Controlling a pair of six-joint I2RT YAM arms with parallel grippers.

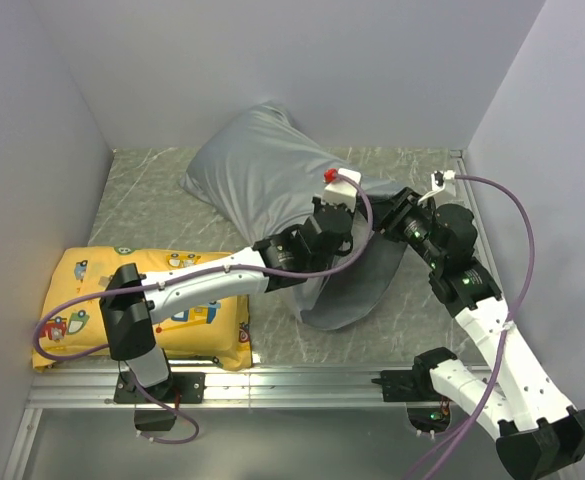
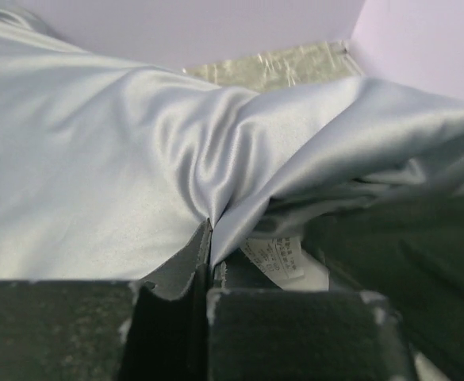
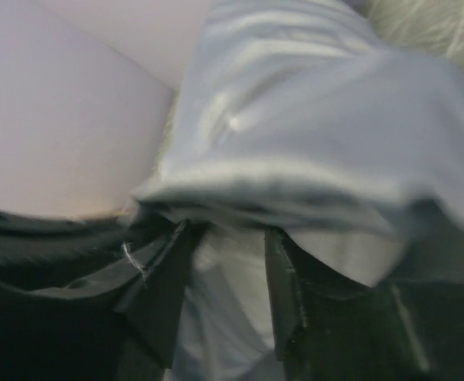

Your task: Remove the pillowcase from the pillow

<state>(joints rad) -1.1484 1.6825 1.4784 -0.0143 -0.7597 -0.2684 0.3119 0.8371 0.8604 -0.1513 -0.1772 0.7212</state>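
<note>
The grey pillowcase [image 1: 262, 165] lies bulging at the back middle, and its loose open end droops toward the front [image 1: 357, 290]. The pillow is hidden inside it in the top view. My left gripper [image 1: 355, 222] is shut on a pinched fold of the pillowcase [image 2: 97, 159], the fabric fanning out from the closed fingertips [image 2: 209, 238]. A white care label [image 2: 275, 255] shows just right of them. My right gripper [image 1: 380, 222] sits close beside, at the case's hem [image 3: 311, 119]. It stands open [image 3: 228, 234] with pale fabric lying loose between its fingers; I cannot tell whether that is case or pillow.
A yellow cushion with cartoon vehicle prints [image 1: 142, 300] lies at the front left, under the left arm. White walls close in the back and both sides. A metal rail [image 1: 302, 385] runs along the front edge. Purple cables loop off both arms.
</note>
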